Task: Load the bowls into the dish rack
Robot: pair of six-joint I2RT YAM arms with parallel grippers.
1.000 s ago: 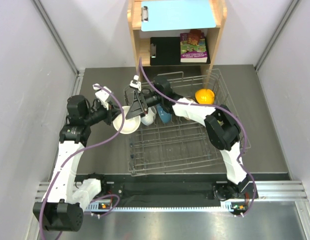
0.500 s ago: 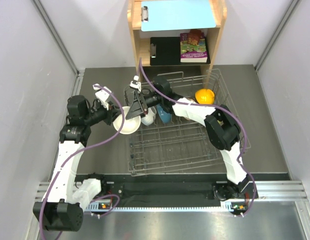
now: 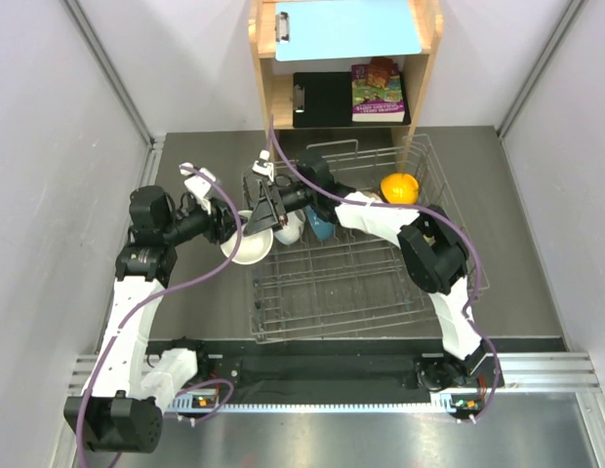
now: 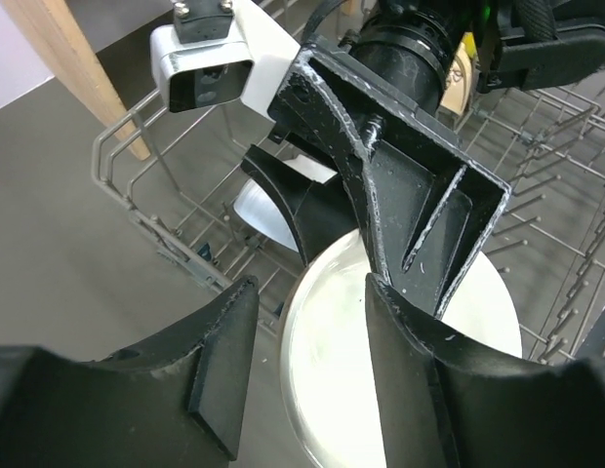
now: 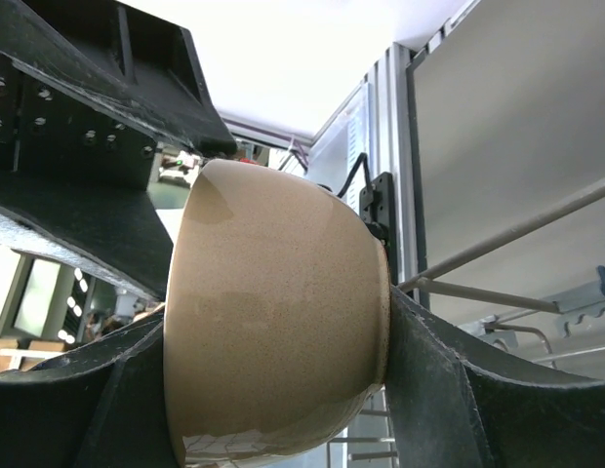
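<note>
Not much has moved in the last second. The small plain cream ceramic bowl [image 3: 246, 242] is hanging in the same spot, in the air just over the left edge of the big silver wire dish rack [image 3: 361, 292], above the dark grey surface [image 3: 205, 292]. What did change: the left tool has opened its fingers.

In the right wrist view the bowl sits wedged between that tool's two fingers, so we'd say the right one has it gripped. The left tool [image 4: 307, 322] has its fingers spread, straddling the rim with a visible gap, so it looks let go.

We read this as a hand-off from left to right, pretty much done. The orange bowl [image 3: 400, 185], blue bowl [image 3: 320, 226] and white bowl [image 3: 288, 230] are already racked; this one still needs carrying inward and slotting.
</note>
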